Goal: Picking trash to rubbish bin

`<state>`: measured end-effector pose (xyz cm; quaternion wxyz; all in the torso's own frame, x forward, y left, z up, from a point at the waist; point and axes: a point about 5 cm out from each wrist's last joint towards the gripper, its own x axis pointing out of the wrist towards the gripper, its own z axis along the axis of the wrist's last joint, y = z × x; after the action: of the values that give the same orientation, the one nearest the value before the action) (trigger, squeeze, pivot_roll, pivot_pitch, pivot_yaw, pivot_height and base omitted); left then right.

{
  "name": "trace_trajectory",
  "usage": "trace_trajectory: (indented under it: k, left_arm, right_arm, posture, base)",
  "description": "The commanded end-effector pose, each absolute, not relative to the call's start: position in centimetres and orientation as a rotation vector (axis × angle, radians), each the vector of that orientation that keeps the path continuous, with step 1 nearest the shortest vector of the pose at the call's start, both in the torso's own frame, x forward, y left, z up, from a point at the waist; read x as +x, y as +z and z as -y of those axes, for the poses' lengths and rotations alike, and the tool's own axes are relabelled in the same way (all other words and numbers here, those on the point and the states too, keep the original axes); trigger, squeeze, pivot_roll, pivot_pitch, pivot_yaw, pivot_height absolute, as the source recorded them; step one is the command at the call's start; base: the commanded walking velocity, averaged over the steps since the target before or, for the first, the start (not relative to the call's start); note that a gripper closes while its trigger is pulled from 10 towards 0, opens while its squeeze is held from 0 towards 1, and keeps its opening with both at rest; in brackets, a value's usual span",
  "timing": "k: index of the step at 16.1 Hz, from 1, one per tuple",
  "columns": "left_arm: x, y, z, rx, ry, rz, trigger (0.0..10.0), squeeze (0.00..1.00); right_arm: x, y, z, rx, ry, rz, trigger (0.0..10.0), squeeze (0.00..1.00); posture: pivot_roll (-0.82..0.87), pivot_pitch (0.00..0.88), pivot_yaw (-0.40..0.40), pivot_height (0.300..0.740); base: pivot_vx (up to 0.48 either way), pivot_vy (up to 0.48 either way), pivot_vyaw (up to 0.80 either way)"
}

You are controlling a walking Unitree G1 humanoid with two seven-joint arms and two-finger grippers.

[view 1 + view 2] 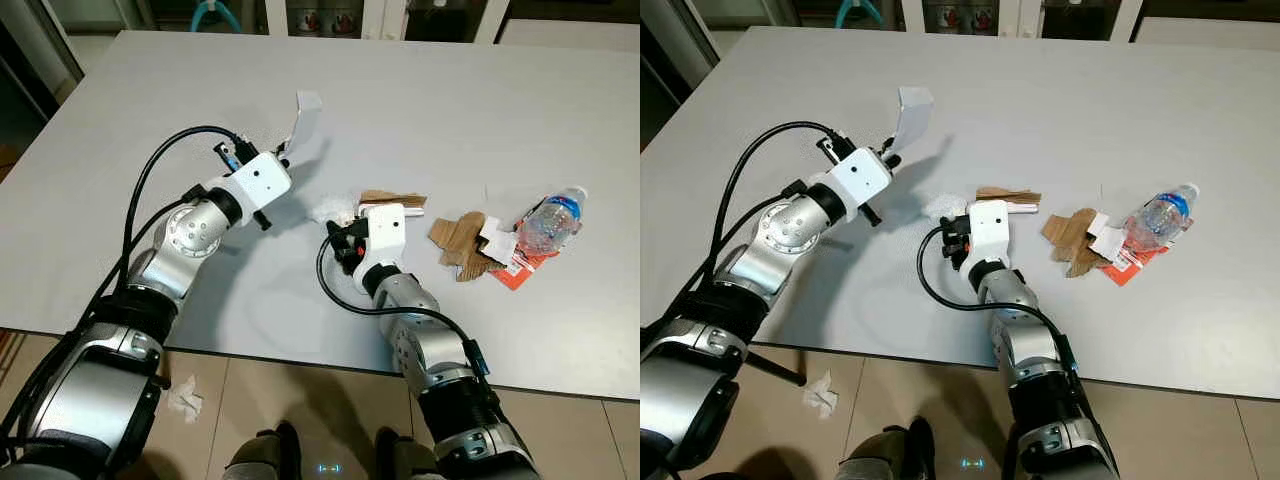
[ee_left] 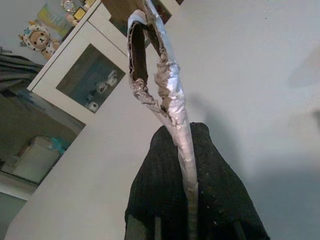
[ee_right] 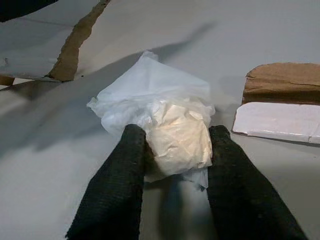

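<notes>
On the floor at about 7 o'clock from the scene's middle, below the table's near edge, lies a small crumpled tissue [image 1: 186,398]. Above it the left pincer [image 1: 288,152] is raised over the grey table [image 1: 120,180], clamped on a torn white cardboard piece [image 1: 306,118] that stands up from its tips; the wrist view shows the strip [image 2: 172,107] pinched flat between the black fingers [image 2: 155,200]. Near the middle, the right pincer [image 3: 172,150] rests low on the table with its fingers [image 3: 120,185] closed around a crumpled white tissue wad [image 3: 170,127]. Just beyond it, at 12 o'clock, lies a flat brown-and-white cardboard scrap [image 1: 393,200]. Toward 3 o'clock lie torn brown cardboard bits [image 1: 462,243], and touching them a crushed clear plastic bottle [image 1: 551,220] on an orange wrapper [image 1: 515,272].
</notes>
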<state>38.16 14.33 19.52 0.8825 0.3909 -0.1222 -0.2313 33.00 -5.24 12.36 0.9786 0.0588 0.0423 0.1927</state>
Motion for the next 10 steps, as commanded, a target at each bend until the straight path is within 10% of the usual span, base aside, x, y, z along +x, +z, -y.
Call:
trace_trajectory:
  k: [1, 10]
  left_arm:
    - [37.9, 18.6, -14.3, 0.82, -0.493, 0.228, 10.0, 0.0]
    - [37.7, 18.5, -13.8, 0.78, -0.419, 0.237, 10.0, 0.0]
  right_arm:
    - [32.4, 10.2, 5.4, 0.116, 0.386, -0.183, 0.0, 0.0]
    - [34.0, 15.5, 5.9, 0.12, 0.38, 0.017, 0.0, 0.0]
  posture:
    - [0.0, 0.179, 0.065, 0.72]
    - [-0.02, 0.088, 0.06, 0.72]
  base:
    - [0.0, 0.0, 0.0]
    - [0.0, 0.0, 0.0]
